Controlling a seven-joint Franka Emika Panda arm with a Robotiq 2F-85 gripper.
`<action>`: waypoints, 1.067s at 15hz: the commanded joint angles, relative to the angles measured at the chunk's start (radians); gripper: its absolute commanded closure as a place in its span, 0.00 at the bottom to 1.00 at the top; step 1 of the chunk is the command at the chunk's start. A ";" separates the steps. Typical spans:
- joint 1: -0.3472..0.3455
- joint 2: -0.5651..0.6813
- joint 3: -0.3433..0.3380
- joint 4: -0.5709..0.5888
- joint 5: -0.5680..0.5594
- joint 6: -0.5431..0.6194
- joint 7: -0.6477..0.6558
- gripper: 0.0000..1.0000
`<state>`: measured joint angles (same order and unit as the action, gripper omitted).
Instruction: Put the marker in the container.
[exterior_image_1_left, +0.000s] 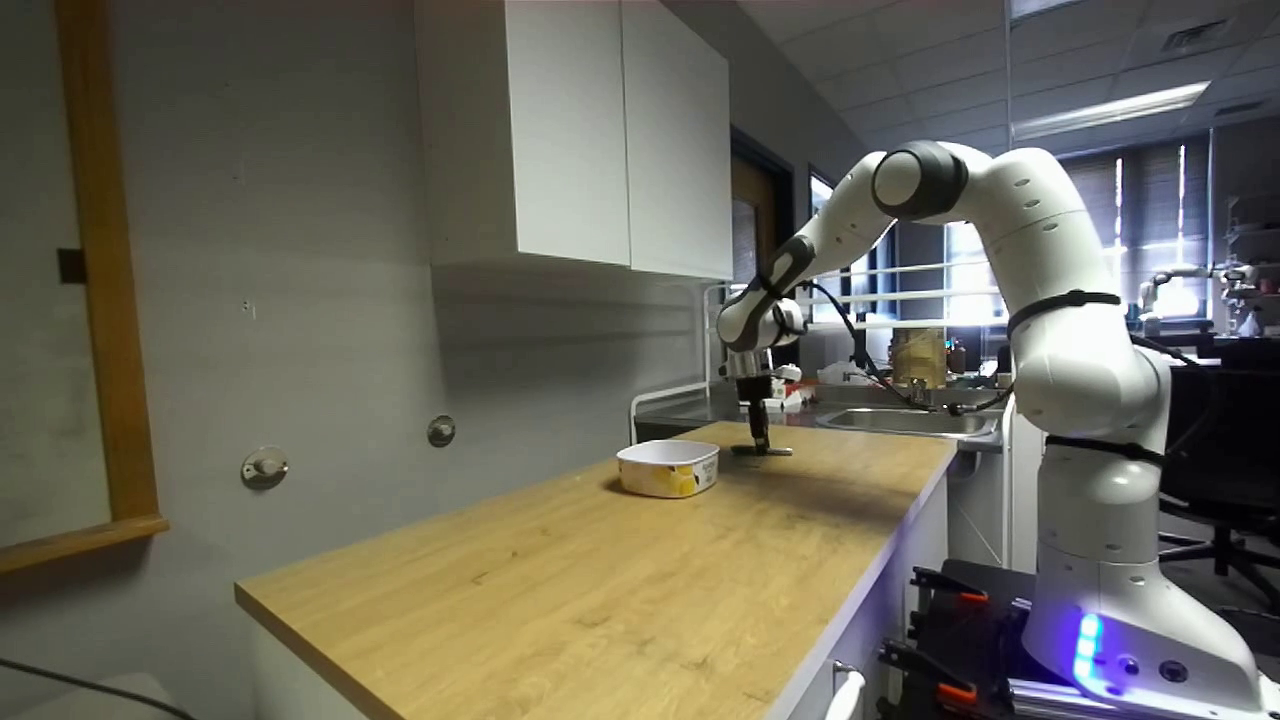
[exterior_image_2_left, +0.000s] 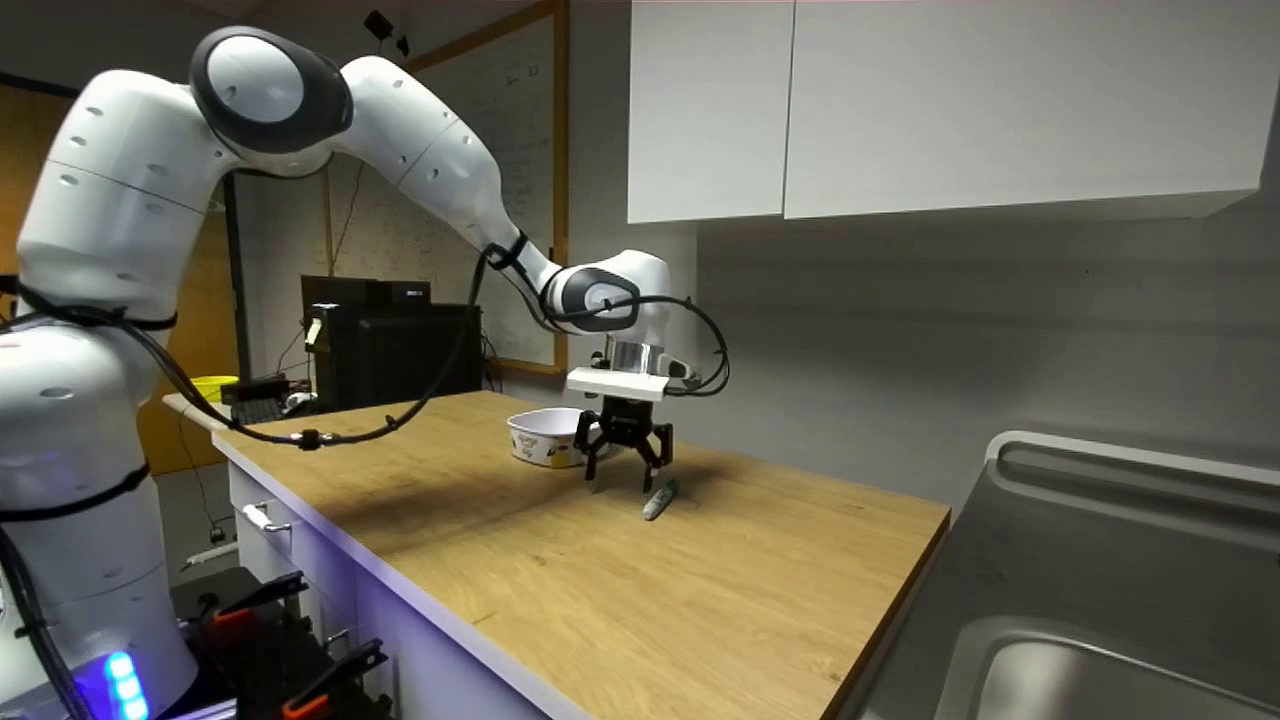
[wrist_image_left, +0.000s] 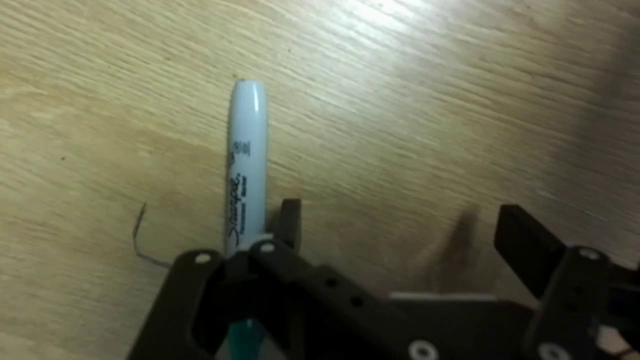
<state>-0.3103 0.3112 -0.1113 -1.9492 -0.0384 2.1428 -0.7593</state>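
Note:
The marker has a pale grey barrel and a green cap. It lies flat on the wooden counter in both exterior views (exterior_image_1_left: 775, 452) (exterior_image_2_left: 661, 499) and in the wrist view (wrist_image_left: 248, 160). The container, a cream-white dish with a lemon pattern, stands on the counter in both exterior views (exterior_image_1_left: 665, 480) (exterior_image_2_left: 543, 443); it is out of the wrist view. My gripper (exterior_image_2_left: 619, 482) points down, open and empty, just above the counter between dish and marker. In the wrist view the jaws (wrist_image_left: 400, 227) are wide apart; the marker lies outside them, beside the left finger, partly hidden by it.
The wooden counter (exterior_image_1_left: 600, 580) runs along a grey wall under a white wall cabinet (exterior_image_2_left: 900, 110). A metal sink (exterior_image_2_left: 1080, 680) and steel drainboard (exterior_image_2_left: 1100, 560) adjoin the counter's end. A thin curved dark line (wrist_image_left: 137, 230) shows on the wood beside the marker.

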 joint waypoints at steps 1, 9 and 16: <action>0.023 -0.060 -0.008 -0.025 -0.022 0.002 -0.001 0.00; 0.024 0.015 -0.027 0.095 -0.064 -0.023 0.004 0.00; 0.003 0.100 -0.038 0.188 -0.065 -0.045 -0.007 0.00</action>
<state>-0.3019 0.3609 -0.1466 -1.8244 -0.0897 2.1314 -0.7591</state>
